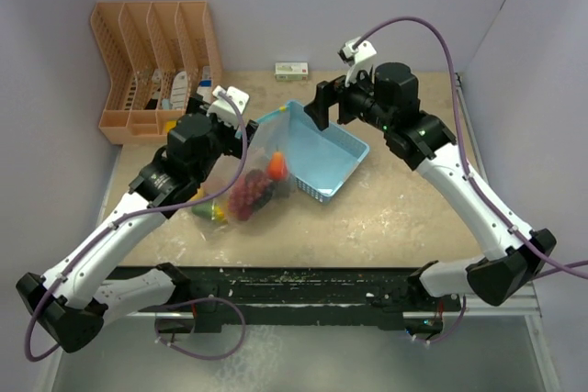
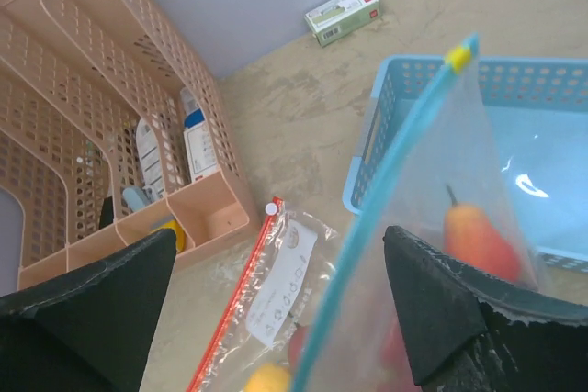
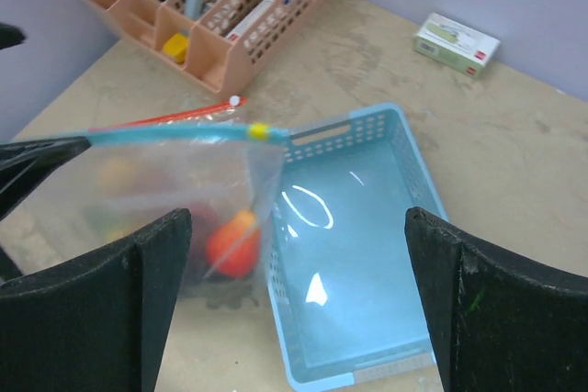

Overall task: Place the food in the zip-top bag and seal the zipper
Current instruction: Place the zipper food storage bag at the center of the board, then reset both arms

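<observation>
From above, we see the zip-top bag (image 1: pixel 250 172) standing mid-table with the food (image 1: pixel 262 188) heaped in its bottom. Its far-right side leans on the blue basket (image 1: pixel 333 161). The left gripper (image 1: pixel 244 135) sits right at the bag's top, and the right gripper (image 1: pixel 317 115) hangs beyond the basket's far-left corner, apart from the bag. The left arm is bent low and is the nearer one.

At the left wrist, we find the left gripper (image 2: pixel 276 309) spread wide with nothing clamped. The zip strip (image 2: pixel 386 199) runs lengthwise through the gap, hard by the right-hand finger, up to the yellow slider (image 2: pixel 457 58) at its far end. A red-zip bag (image 2: pixel 280 282) lies flat below.

At the right wrist, the right gripper (image 3: pixel 294 309) is fully spread over the basket and holds nothing. The strip (image 3: pixel 165 137) lies to its left, crosswise to the jaws. We judge the seal is likely done.
</observation>
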